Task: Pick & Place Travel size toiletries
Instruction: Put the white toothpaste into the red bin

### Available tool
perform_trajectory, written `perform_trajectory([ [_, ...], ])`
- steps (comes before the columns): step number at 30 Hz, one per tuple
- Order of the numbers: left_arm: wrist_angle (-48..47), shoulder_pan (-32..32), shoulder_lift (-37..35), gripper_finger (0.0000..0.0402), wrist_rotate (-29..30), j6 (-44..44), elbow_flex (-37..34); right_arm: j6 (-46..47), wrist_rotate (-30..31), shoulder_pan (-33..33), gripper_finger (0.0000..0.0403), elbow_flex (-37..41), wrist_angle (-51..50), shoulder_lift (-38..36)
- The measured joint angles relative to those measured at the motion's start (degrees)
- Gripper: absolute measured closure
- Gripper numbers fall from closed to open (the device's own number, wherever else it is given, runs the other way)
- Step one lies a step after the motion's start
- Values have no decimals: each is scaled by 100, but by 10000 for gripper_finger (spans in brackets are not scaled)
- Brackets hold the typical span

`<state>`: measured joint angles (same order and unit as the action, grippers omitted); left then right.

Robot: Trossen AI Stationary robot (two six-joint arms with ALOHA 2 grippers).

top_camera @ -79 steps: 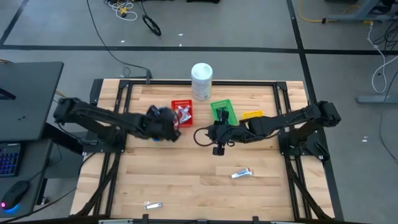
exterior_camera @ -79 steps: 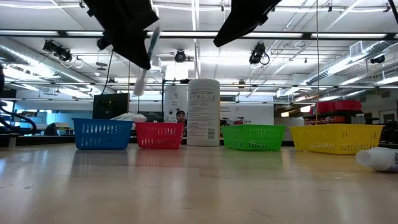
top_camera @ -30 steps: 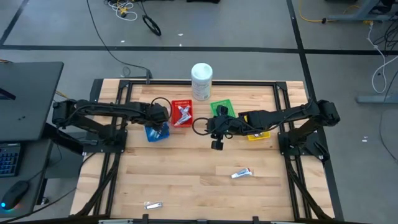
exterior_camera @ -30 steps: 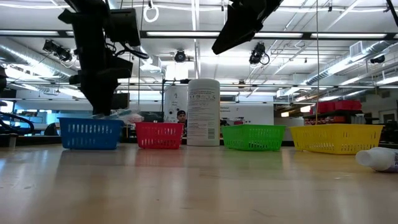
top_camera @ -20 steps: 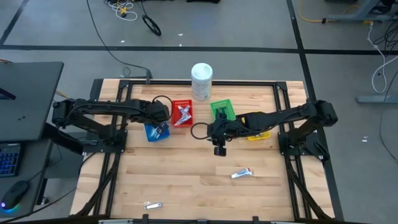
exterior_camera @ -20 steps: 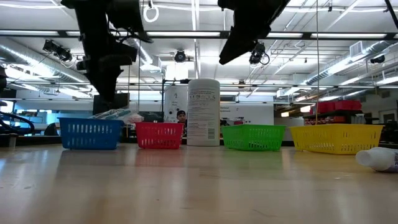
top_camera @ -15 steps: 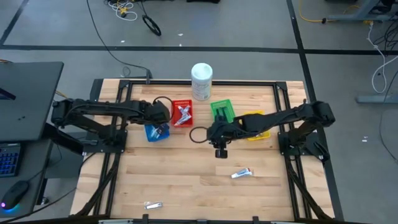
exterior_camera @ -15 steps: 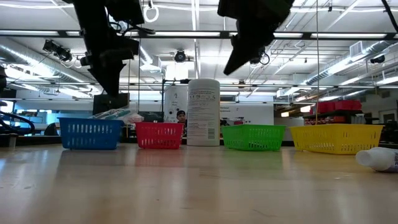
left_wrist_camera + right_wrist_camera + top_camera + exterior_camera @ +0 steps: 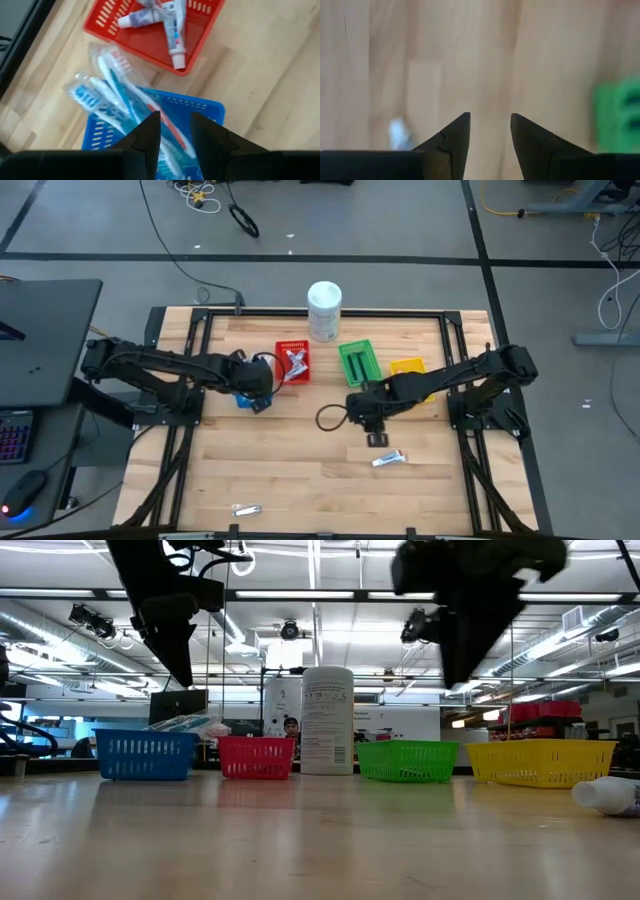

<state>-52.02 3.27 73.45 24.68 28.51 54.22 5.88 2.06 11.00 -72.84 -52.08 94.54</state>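
I have two long black arms, the left arm [image 9: 170, 367] and the right arm [image 9: 460, 375]. Each ends in two dark pointy fingers [image 9: 148, 135]. A thin black cable [image 9: 328, 418] loops near my right wrist.

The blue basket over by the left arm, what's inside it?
The blue basket holds several toothbrushes in clear wrappers, their heads sticking out over its rim. The left end effector is above the basket and covers part of it, so anything lying beneath there is hidden.
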Motion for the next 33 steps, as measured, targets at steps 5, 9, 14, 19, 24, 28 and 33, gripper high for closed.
perform_trajectory([
  [5,113,132,1,290,4,164,0,841,-330,218,253,6,-1174,0],
  [9,274,140,2,290,14,337,0,1346,-898,429,253,257,-1183,-2],
  [14,525,138,2,290,65,338,0,1849,-1132,677,253,800,-946,2],
  [19,841,136,2,290,101,101,0,2861,-1121,794,253,1204,-877,2],
  [24,1186,121,2,290,123,-227,0,3016,-1120,1103,253,1397,-586,2],
  [28,1402,33,2,290,123,-417,0,2806,-1136,1381,253,1534,90,0],
  [33,1470,-148,2,290,126,-434,-1,2763,-1307,1455,252,1728,655,0],
])
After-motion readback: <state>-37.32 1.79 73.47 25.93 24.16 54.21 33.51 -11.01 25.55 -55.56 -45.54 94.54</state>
